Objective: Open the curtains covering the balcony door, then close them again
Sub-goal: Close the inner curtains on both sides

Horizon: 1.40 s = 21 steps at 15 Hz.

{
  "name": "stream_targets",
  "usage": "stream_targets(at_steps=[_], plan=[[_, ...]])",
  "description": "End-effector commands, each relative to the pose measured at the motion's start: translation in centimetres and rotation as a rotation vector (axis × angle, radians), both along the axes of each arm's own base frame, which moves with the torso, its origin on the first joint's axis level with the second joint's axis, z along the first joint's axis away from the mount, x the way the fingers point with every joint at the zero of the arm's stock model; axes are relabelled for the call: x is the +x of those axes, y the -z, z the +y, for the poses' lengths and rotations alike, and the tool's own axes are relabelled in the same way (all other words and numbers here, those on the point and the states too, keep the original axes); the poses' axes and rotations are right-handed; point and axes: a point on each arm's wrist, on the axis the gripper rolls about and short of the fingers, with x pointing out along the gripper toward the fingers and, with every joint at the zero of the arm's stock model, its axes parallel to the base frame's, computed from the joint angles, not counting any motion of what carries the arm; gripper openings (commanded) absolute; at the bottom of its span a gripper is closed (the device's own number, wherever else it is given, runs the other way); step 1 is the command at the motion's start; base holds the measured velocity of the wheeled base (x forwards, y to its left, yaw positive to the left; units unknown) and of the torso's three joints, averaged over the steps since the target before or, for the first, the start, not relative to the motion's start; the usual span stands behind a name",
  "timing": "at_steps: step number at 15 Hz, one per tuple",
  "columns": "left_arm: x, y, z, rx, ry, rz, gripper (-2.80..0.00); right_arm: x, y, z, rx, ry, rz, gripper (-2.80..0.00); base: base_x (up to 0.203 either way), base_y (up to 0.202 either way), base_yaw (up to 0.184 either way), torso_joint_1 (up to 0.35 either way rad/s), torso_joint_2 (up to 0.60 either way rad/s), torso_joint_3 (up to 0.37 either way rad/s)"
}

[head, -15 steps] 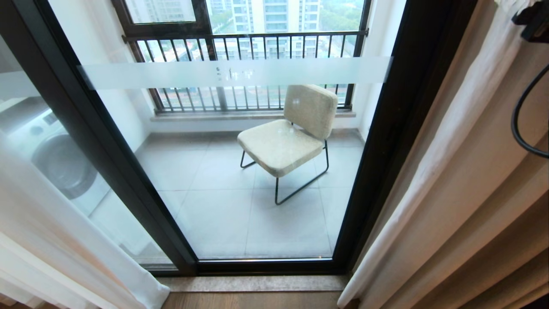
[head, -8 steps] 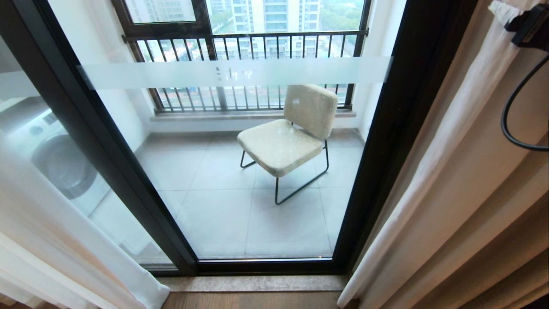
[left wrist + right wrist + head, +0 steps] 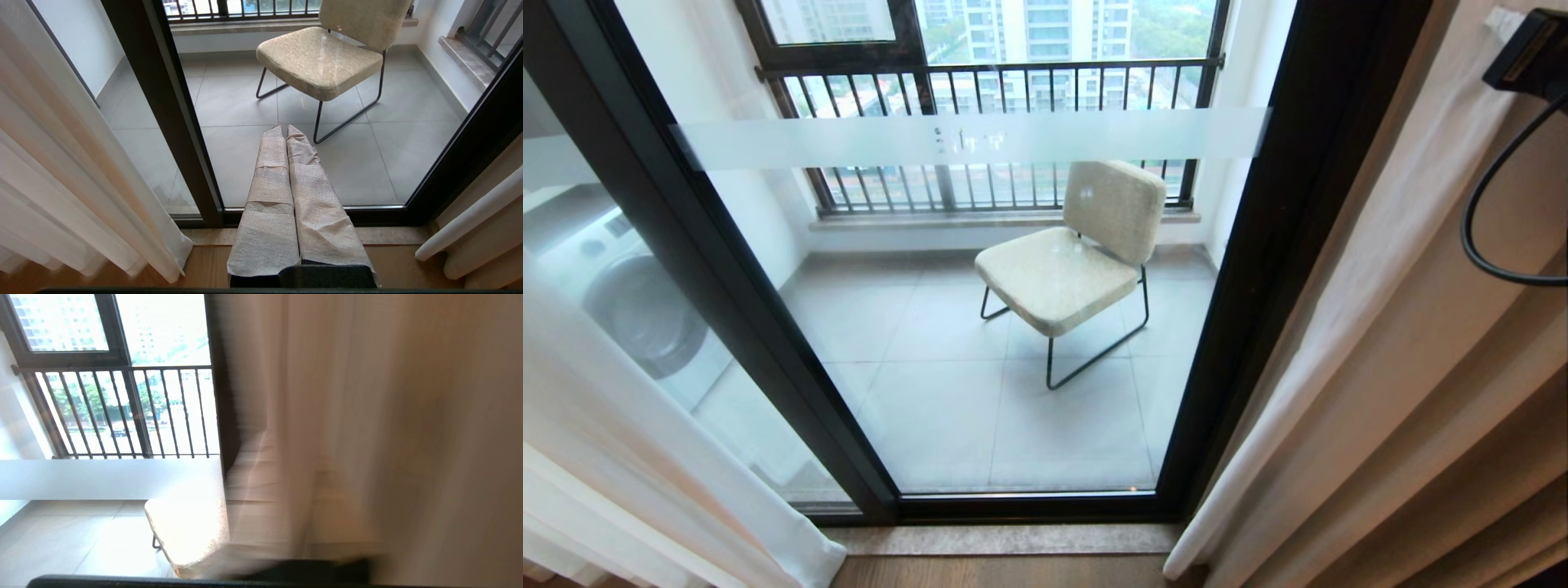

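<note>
Curtains (image 3: 1405,343) hang drawn back on both sides of the balcony door (image 3: 980,327): the thick beige layer with a white sheer edge bunches at the right, and a white sheer panel (image 3: 645,457) gathers at the near left, so the glass between them stands uncovered. By that look the opening half is done and the closing pull is the step in hand.

The right gripper (image 3: 286,522) is high at the far right, pressed into the beige folds; in its wrist view the fingers are a blur against the cloth, clenched tight, and they appear to pinch a fold, though the hold itself is not clear. To do this well, the pinch should take the leading edge of the drape — not a middle pleat — and the pull should run level and leftward along the rail, steady, so the fabric slides rather than tugs.

The left gripper (image 3: 286,171) is parked low before the door, its wrapped fingers pressed together on nothing.

Counted: two door frame posts in view, one frosted band (image 3: 968,139), one chair (image 3: 1074,261) on the balcony, one railing (image 3: 988,73), one washing machine (image 3: 629,302) behind the left glass.
</note>
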Motion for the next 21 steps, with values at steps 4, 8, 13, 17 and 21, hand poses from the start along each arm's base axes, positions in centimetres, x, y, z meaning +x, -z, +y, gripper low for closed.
stream_targets(at_steps=[4,8,13,17,21], plan=[[-0.01,0.01,0.00,0.000,0.000,-0.001,-2.80,-0.06,-0.03,1.23,-0.003,-0.042,-0.005,-2.80,0.000,0.000,0.000,0.000,0.00,0.000],[-0.01,0.01,0.00,0.000,0.000,-0.001,-2.80,-0.04,0.01,1.19,-0.010,-0.036,-0.001,-2.80,0.000,0.000,0.000,0.000,0.00,0.000],[-0.01,0.01,0.00,0.000,0.000,-0.001,-2.80,-0.04,0.01,1.17,-0.042,-0.014,-0.002,-2.80,0.000,0.000,0.000,0.000,0.00,0.000],[-0.01,0.01,0.00,0.000,0.000,-0.001,-2.80,0.07,0.31,1.13,-0.044,-0.012,0.009,-2.80,0.000,0.000,0.000,0.000,0.00,0.000],[-0.01,0.01,0.00,0.000,0.000,-0.001,-2.80,0.61,0.71,1.20,-0.045,-0.014,0.021,-2.80,0.000,0.000,0.000,0.000,0.00,0.000]])
